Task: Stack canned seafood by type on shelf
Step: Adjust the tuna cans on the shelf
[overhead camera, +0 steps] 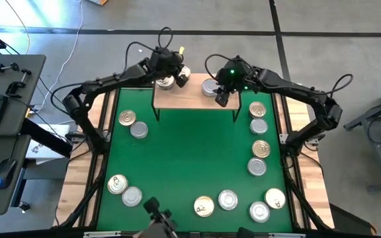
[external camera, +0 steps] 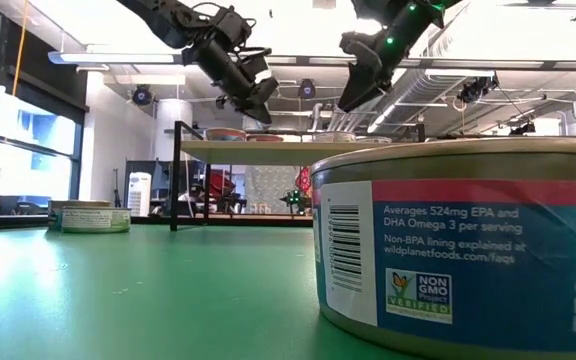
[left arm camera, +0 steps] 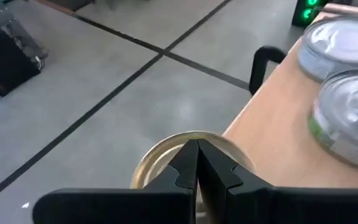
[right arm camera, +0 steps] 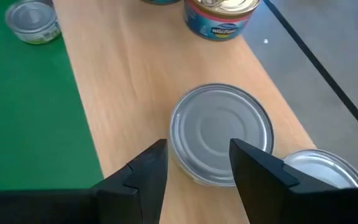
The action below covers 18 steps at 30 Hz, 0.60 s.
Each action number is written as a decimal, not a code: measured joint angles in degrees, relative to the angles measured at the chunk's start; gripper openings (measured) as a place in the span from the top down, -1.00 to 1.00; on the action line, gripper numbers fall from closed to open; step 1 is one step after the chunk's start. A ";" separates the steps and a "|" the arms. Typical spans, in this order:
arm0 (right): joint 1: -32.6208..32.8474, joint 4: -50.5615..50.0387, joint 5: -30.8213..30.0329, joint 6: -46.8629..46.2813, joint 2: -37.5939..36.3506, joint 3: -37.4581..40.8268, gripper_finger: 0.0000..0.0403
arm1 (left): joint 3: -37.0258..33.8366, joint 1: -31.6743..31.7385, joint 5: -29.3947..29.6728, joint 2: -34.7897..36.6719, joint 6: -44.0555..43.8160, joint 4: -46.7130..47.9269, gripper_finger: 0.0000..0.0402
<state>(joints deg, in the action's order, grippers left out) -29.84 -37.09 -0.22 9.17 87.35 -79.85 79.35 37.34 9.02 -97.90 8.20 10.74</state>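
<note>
Left gripper [overhead camera: 170, 71] is seen over the shelf's [overhead camera: 194, 99] left end, fingers [left arm camera: 194, 163] pressed fully together, nothing held; a gold-lidded tin [left arm camera: 160, 163] lies just beneath the tips. Right gripper [overhead camera: 221, 96] is poised over the shelf's right part, fingers partly apart, empty, a silver-lidded tin [right arm camera: 222, 134] just ahead. Other loose tins [overhead camera: 260, 149] are scattered on the green table [overhead camera: 190, 165] along its left, near and right edges.

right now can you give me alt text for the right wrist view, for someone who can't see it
The right gripper hangs open above a silver-lidded tin standing on the light-wood shelf, its two dark fingers apart near the tin's rim. Another silver tin sits close beside it, a gold-lidded tin with a blue label stands farther along the shelf, and one more tin rests on the green table.
</note>
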 joint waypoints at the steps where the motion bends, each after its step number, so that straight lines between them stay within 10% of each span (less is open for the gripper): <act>1: 0.02 0.03 -0.06 -0.12 0.00 0.00 0.18 | 0.02 0.34 -0.53 -0.10 0.33 -0.03 1.00; 18: -0.15 0.17 -0.35 -0.13 4.24 0.00 0.18 | 0.22 3.42 -10.66 -1.43 0.96 9.32 1.00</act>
<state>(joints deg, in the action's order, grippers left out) -30.00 -36.92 -0.57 9.04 91.59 -79.85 79.57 40.76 -1.65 -99.33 9.16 20.06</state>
